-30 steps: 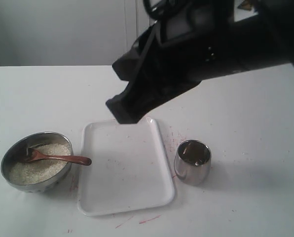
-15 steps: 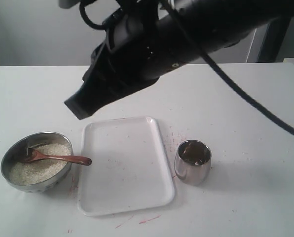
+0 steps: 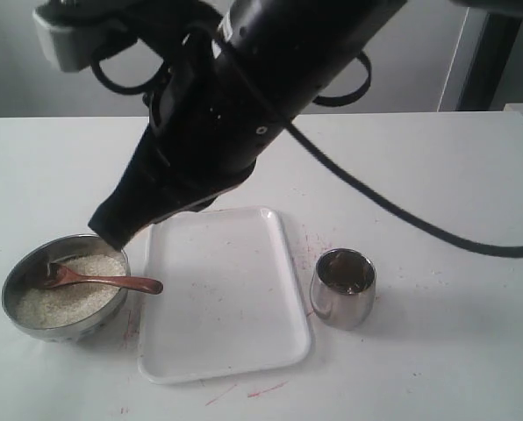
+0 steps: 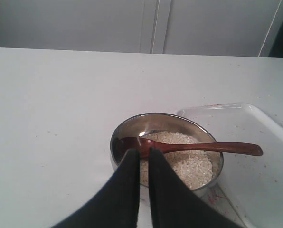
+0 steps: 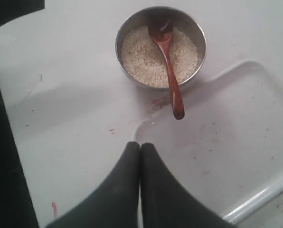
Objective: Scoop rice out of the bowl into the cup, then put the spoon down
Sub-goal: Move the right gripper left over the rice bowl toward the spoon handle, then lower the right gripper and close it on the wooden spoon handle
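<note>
The steel bowl (image 3: 14, 274) sits at the left, holding white rice (image 3: 68, 304). The wooden spoon (image 3: 103, 281) lies in it, with its scoop on the rice and its handle out over the rim toward the tray. The steel cup (image 3: 342, 288) stands right of the tray. My right gripper (image 3: 111, 231) is shut and empty, hovering above the tray's corner. In the right wrist view its tips (image 5: 140, 145) are over the tray's corner, short of the spoon (image 5: 172, 80) and bowl (image 5: 130, 26). My left gripper (image 4: 141, 151) is open and empty beside the bowl (image 4: 117, 138); the spoon (image 4: 217, 147) lies beyond it.
A white rectangular tray (image 3: 226, 351) lies between bowl and cup, with red specks on it and on the table around it. The right arm's black bulk spans the upper middle of the exterior view, with cables hanging from it.
My right arm has swung left and down across the tray's far edge, its shut tip now near the bowl. Bowl, spoon and cup have not moved.
</note>
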Available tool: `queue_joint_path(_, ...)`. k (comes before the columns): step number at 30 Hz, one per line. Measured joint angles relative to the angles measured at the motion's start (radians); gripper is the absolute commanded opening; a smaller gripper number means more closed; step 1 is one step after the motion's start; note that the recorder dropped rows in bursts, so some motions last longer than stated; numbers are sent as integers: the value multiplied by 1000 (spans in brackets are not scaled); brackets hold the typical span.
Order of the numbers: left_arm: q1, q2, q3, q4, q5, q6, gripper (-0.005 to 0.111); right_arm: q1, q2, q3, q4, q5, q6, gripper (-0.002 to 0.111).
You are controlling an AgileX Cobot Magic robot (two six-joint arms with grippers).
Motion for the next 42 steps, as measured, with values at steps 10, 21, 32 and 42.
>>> queue_joint_path(10, 0, 0, 0, 0, 0, 0, 14, 0, 139, 0, 2, -72, -42, 27)
queue_joint_path(21, 0, 0, 0, 0, 0, 0, 14, 0, 230, 0, 40, -152, -68, 60)
queue_joint_path(32, 0, 0, 0, 0, 0, 0, 14, 0, 328, 0, 44, -208, -148, 60)
queue_joint_path(42, 0, 0, 0, 0, 0, 0, 14, 0, 398, -4, 44, -275, -192, 60)
